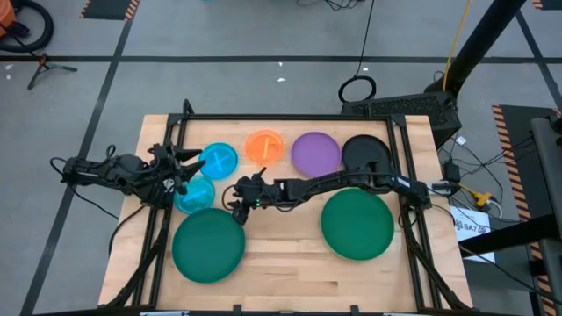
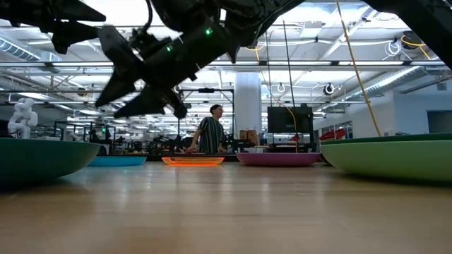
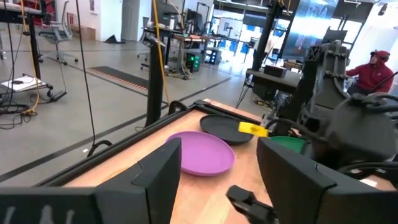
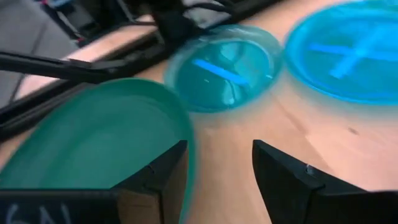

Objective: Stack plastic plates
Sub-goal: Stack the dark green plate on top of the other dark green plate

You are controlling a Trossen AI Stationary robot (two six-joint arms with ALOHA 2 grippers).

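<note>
While both end effectors gape empty, left end effector (image 1: 186, 168) hides only the edge of a cyan plate (image 1: 194, 195).

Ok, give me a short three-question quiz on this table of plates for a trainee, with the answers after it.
1. True or false: the orange plate lies between a blue plate and the purple plate.
2. Which plate is the right gripper closest to? A) the black plate B) the big dark green plate on the left C) the purple plate
3. Fill in: both grippers, the left gripper too, have their fingers ____.

Key: 1 true; 2 B; 3 open.
</note>
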